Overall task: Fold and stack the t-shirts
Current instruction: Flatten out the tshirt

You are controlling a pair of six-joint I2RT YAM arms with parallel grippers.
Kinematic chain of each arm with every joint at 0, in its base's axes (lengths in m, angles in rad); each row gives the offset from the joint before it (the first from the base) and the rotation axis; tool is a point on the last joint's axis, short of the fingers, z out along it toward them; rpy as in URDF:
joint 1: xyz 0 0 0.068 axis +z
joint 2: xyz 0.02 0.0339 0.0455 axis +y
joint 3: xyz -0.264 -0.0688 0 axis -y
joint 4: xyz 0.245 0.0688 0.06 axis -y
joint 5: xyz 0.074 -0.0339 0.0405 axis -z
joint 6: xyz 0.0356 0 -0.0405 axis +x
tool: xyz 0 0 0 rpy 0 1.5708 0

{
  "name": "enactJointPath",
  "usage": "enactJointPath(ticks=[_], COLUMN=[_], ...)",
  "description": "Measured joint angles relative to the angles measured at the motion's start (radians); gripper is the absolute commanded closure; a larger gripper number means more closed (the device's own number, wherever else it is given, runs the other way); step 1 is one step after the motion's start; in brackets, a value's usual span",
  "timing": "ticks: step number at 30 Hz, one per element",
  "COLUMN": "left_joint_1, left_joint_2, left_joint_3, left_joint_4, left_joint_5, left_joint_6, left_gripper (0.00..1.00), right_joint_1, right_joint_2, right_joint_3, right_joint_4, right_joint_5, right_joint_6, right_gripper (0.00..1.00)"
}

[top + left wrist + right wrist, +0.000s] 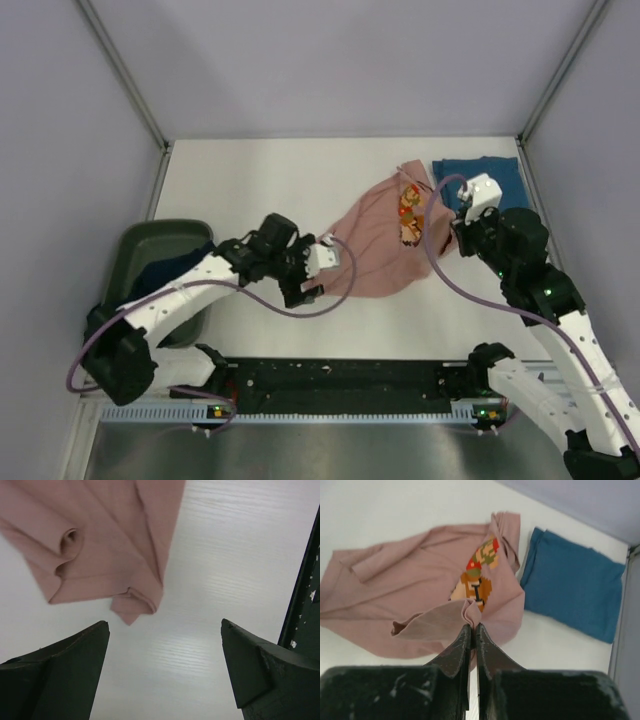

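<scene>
Tabletop (300, 170) first: it carries everything, with the bin (135, 250) at its left edge and what looks like dark cloth inside, too dim for me to say more. The pink tee (370, 250) lies crumpled in the middle-right, print up, not flat and not folded. The blue tee (490, 175) sits folded at the far right corner, just beside the pink one's collar end. Right tool (471, 630) is clenched on a small pinch of pink cloth next to the print, only a ridge of fabric between the tips. Left tool (165, 630) is released, jaws wide, hovering over bare tabletop just short of the pink tee's near corner, with nothing between them. Here is my worry: that pinch is thin, so a firm pull on the right could let it slip out, or lift one layer and leave the rest bunched. With the left side holding nothing, any pull probably drags the whole tee instead of spreading it, and a drag to the right could ride it onto the blue tee and wreck that fold. If I close the left now, it takes air. The corner looks doubled over, so a shallow grab may catch one layer only.
</scene>
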Motion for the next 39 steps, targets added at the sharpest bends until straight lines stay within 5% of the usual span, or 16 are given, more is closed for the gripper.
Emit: enactJointPath(ticks=[4, 10, 20, 25, 27, 28, 34, 39], left_joint_1=[-0.159, -0.232, -0.277, -0.277, -0.277, -0.278, -0.273, -0.158], left_joint_2=[0.164, 0.311, 0.414, 0.530, 0.553, 0.559, 0.534, 0.306], left_joint_3=[-0.015, -0.019, 0.039, 0.098, 0.134, 0.142, 0.146, 0.214], left_joint_4=[0.033, 0.093, 0.186, 0.189, 0.191, 0.192, 0.163, 0.013], left_joint_5=[-0.076, -0.175, -0.110, -0.155, -0.179, -0.185, -0.232, -0.327], left_joint_6=[0.050, 0.103, 0.107, 0.090, 0.078, 0.069, 0.049, 0.031], left_gripper=[0.13, 0.16, 0.25, 0.52, 0.90, 1.00, 1.00, 1.00], right_joint_1=[-0.023, -0.040, -0.053, -0.053, -0.053, -0.053, -0.053, -0.053], right_joint_2=[0.019, 0.027, 0.038, 0.006, -0.002, -0.002, 0.001, 0.014], right_joint_3=[-0.062, -0.064, -0.064, -0.064, -0.056, -0.048, 0.040, 0.201], right_joint_4=[-0.054, -0.067, -0.071, -0.077, -0.088, -0.094, -0.136, -0.171], right_joint_5=[0.002, 0.000, 0.003, 0.005, 0.007, 0.010, 0.034, 0.065], right_joint_6=[0.004, 0.007, 0.007, 0.007, 0.006, 0.006, 0.003, -0.009], right_gripper=[1.00, 1.00, 1.00, 1.00, 1.00, 1.00, 1.00, 1.00])
